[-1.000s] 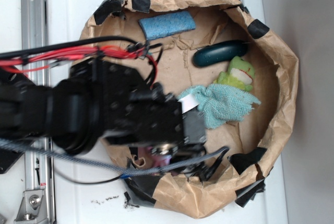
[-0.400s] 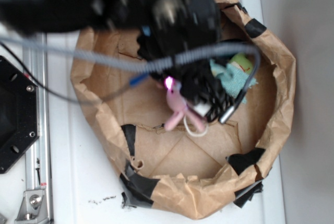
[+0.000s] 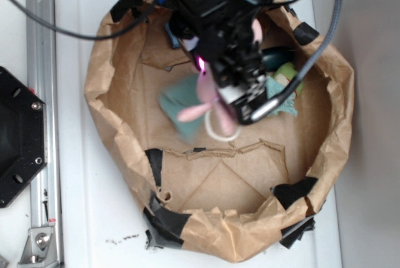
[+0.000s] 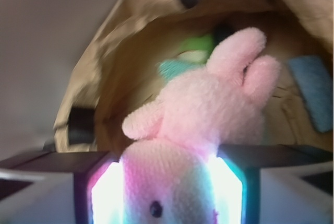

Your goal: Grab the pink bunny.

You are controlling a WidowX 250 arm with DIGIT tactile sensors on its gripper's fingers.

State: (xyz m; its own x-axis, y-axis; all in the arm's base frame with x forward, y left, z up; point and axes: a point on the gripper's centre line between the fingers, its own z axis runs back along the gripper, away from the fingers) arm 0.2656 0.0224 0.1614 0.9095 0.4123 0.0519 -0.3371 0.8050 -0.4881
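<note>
Black gripper (image 3: pixel 220 90) clamped on the small fuzzy pale-pink plush bunny (image 4: pixel 209 114), head between the lit pads, body and legs dangling above the brown paper-lined bin (image 3: pixel 206 187). Risk: soft fur slips out, plush drops.

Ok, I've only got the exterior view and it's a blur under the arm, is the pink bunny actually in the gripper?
Observer: Yes. In the wrist view the pink bunny sits between the two lit fingers, pinched at its head end, with one dark eye showing near the bottom of the frame.
Operator: Which way are the ears pointing?
Observer: Back toward the gripper, out of the wrist view; the legs point away, toward the far wall of the paper bag, side by side.
Operator: Anything else caught in the grip with it?
Observer: Not that the wrist view shows. Only pink fur lies between the fingers; the green plush and the blue sponge lie beyond it, inside the bag.
</note>
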